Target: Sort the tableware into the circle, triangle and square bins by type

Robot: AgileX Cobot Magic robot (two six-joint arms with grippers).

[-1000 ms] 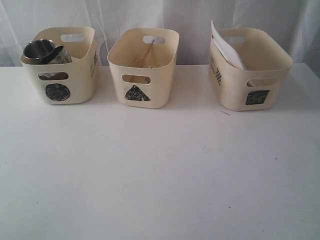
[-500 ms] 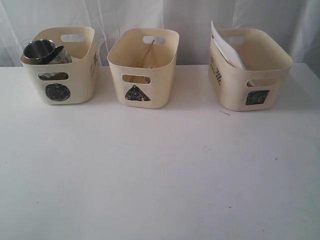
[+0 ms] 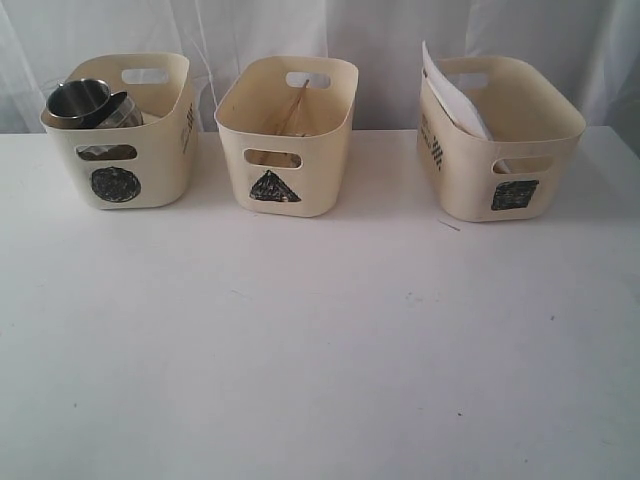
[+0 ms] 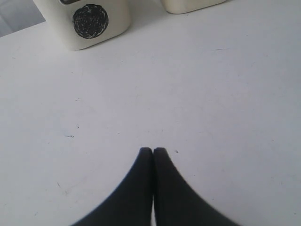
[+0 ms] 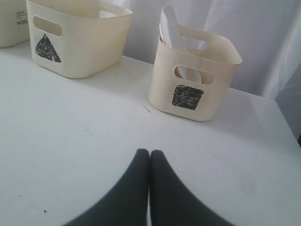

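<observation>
On a white desk (image 3: 320,350), steel mugs (image 3: 82,101) sit in the circle bin (image 3: 152,160), chopsticks (image 3: 297,105) in the triangle bin (image 3: 322,160), a white plate (image 3: 447,96) in the square bin (image 3: 462,182); left hand (image 4: 153,150) and right hand (image 5: 149,153) are closed.

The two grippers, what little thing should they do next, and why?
Probably just park them: nothing seems left to pick up. The steel mugs sit in the circle bin, chopsticks in the triangle bin, the white plate in the square bin. No tableware shows on the table, and the left gripper and right gripper are shut, empty.
</observation>
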